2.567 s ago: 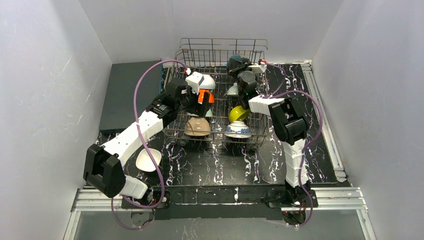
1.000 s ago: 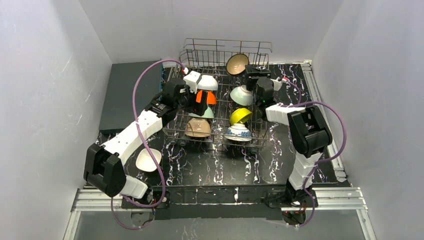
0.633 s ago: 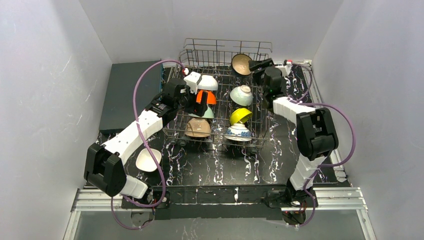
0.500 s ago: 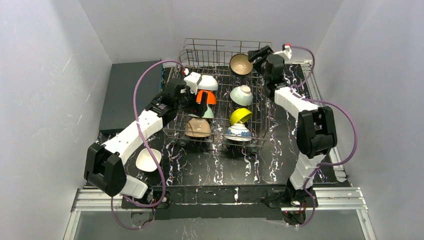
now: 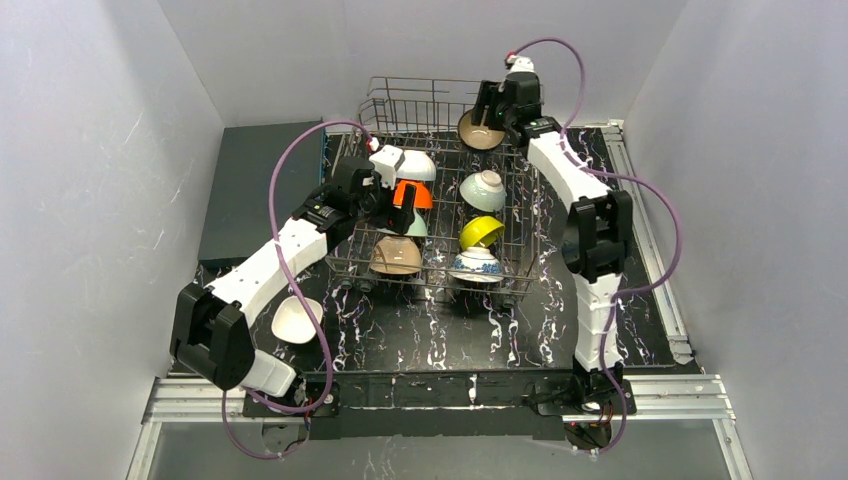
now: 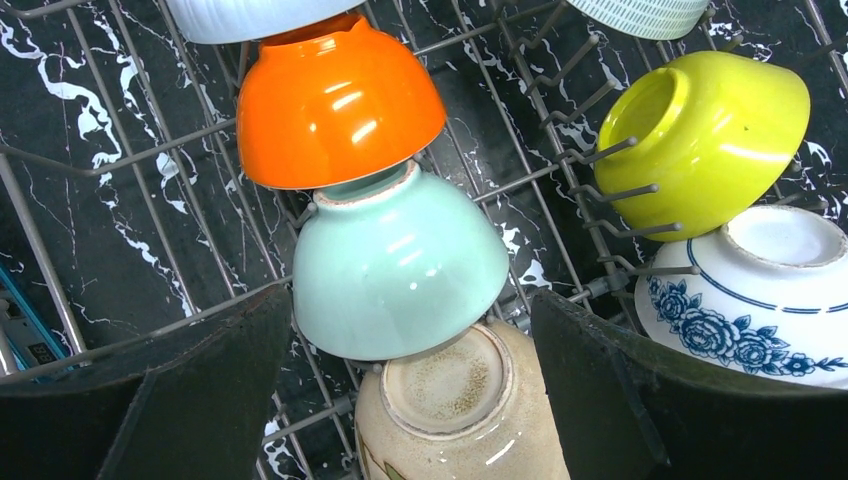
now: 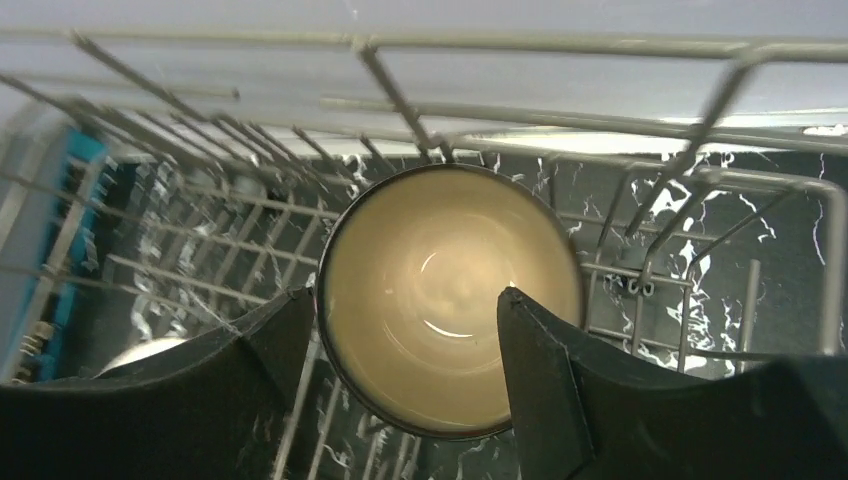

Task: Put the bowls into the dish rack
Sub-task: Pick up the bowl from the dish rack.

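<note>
The dish rack [image 5: 430,100] stands on the black marbled table [image 5: 430,335] towards its far side, with a dark grey slab [image 5: 255,190] just beside it on the left. In its left row a white ribbed bowl [image 5: 412,165], an orange bowl [image 6: 335,100], a mint green bowl [image 6: 395,265] and a peach-tan bowl [image 6: 460,410] lie bottom-up, each overlapping the next. In the right row sit a pale bowl [image 5: 484,189], a lime green bowl [image 6: 710,140] tilted on its side among the tines, and a blue-and-white patterned bowl [image 6: 760,290] bottom-up at the front. A dark bowl with a tan inside [image 7: 440,290] stands on edge at the back right, leaning against the rack's rear wall. One white bowl [image 5: 294,320] lies on the table outside the rack, near the left arm [image 5: 270,265]. The left jaws hang spread wide over the mint green and peach-tan bowls and hold nothing. The right arm [image 5: 575,190] reaches to the back of the rack; its jaws stand apart in front of the dark bowl's mouth, and whether they touch its rim I cannot tell
</note>
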{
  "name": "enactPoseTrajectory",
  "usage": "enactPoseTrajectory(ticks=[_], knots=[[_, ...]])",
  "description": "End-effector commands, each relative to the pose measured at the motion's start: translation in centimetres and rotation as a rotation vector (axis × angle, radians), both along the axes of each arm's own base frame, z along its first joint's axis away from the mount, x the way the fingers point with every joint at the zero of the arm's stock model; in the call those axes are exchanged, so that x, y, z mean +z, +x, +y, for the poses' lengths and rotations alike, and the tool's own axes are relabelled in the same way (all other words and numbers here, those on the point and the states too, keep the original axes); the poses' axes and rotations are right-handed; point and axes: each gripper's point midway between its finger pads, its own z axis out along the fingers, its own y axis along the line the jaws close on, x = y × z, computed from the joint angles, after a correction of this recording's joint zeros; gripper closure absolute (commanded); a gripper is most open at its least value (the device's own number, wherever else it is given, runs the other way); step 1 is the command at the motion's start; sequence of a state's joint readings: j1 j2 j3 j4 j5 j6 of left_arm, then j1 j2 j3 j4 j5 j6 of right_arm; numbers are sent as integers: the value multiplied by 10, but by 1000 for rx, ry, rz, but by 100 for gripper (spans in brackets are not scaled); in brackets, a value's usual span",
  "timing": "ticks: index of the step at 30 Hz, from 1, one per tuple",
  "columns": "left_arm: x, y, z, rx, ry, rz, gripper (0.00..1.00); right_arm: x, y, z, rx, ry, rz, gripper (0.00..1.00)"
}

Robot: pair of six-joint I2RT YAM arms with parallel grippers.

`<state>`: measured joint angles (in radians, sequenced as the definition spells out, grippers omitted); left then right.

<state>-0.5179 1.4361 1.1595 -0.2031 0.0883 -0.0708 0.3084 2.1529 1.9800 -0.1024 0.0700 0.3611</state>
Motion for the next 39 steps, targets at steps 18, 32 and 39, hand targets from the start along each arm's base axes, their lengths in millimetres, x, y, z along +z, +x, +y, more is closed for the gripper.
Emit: enactPoseTrajectory(ticks=[18, 32, 39], knots=[[5, 5, 3, 12, 18, 5, 12, -52, -21, 55, -7, -803, -5, 29], [4, 5, 4, 11, 22, 11, 13, -73, -6, 49, -50, -870, -12, 53], [4, 5, 4, 11, 23, 5, 13, -58, -3, 49, -29, -758, -23, 99]])
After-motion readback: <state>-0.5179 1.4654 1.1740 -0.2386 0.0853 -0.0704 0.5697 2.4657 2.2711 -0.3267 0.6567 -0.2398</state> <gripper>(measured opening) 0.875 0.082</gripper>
